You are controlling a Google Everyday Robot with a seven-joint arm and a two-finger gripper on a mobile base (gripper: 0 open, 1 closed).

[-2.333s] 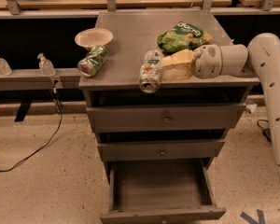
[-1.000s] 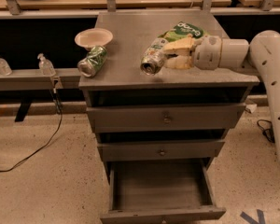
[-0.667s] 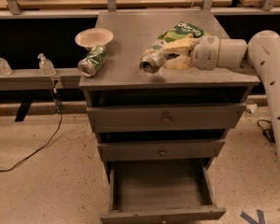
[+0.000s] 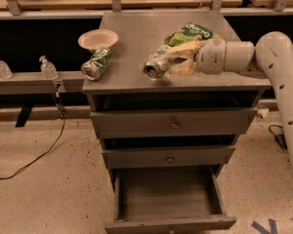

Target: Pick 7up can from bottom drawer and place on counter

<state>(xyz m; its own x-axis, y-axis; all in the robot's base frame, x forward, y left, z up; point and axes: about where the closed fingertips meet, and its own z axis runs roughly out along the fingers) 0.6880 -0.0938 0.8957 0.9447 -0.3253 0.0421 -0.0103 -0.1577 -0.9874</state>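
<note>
The 7up can (image 4: 155, 66) lies on its side on the counter (image 4: 136, 35) near the front edge, its open silver end facing me. My gripper (image 4: 175, 61) reaches in from the right with its yellowish fingers (image 4: 185, 50) opening around the can's body. The white arm (image 4: 278, 57) comes in from the right edge. The bottom drawer (image 4: 168, 195) is pulled open below, and nothing shows inside it. The two upper drawers are shut.
A darker green dented can (image 4: 96, 63) and a white paper bowl (image 4: 98, 39) sit at the counter's left. A green chip bag (image 4: 188, 33) lies behind the gripper. Two clear bottles (image 4: 1, 66) stand on the left ledge. A cable (image 4: 39, 150) runs across the floor.
The gripper carried the 7up can from the counter's front edge inward, then began to open around it.
</note>
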